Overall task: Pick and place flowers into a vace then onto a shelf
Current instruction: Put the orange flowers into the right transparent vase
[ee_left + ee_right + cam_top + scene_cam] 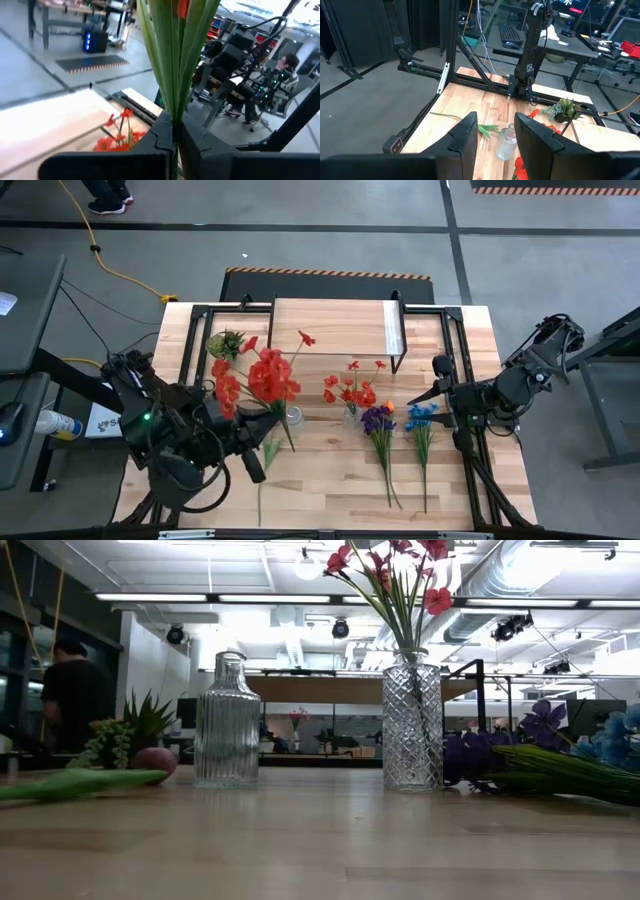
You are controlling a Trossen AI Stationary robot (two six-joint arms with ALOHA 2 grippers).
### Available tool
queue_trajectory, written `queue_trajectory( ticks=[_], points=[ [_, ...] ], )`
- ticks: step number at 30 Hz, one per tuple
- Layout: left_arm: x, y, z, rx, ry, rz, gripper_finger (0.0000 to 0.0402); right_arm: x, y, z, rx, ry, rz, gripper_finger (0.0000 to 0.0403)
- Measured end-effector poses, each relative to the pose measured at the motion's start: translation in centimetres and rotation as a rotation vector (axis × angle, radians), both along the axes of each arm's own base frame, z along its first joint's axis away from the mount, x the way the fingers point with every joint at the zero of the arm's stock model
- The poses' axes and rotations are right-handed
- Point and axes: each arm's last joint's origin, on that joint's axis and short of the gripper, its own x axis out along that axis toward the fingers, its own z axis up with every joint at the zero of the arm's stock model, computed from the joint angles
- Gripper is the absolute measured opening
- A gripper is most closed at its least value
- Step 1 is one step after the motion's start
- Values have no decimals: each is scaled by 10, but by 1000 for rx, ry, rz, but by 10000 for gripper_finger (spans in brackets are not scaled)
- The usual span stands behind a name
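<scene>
— Two arms are in view; which one has the flowers?

— Left tool [175,142], at the tabletop's [330,480] near left: its fingers are pressed together on the green stems of a red bunch [262,375], whose blooms lean over the ribbed clear vase [227,722]. From the overhead view the stems look clear of the vase mouth (I cannot tell for certain).

— And the other arm?

— Right tool [495,132], raised at the right side of the tabletop, partly open, with nothing between its fingers.

— Where is everything else?

— A diamond-cut vase [412,720] near the middle holds smaller red flowers [350,391]. Just to its right, a purple and orange bunch [379,420] and a blue bunch [421,418] lie flat, stems toward the near edge. One green leafy stem [268,455] lies beside the left tool. Shelf [330,327]: at the far edge, bare. Spiky potted plant [226,344]: just left of the shelf. A person [72,695] stands in the room beyond.
</scene>
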Motion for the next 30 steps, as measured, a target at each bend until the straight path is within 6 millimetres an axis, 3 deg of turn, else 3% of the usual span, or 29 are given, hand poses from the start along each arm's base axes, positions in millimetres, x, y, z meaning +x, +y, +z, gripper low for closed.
queue_trajectory(
  ticks=[14, 22, 27, 30],
  points=[
    [24, 20, 0, 41, 75, -52, 42, 0, 0, 0, -4, 1, 9, 122],
    [39, 31, 6, 123, 116, -167, 42, -1, -4, -6, -135, 28, -85, 122],
    [27, 40, 13, 190, 141, -72, 42, -2, -7, -9, -170, 46, -140, 122],
    [6, 44, 16, 193, 152, -19, 42, -2, -6, -9, -166, 49, -125, 122]
  ],
)
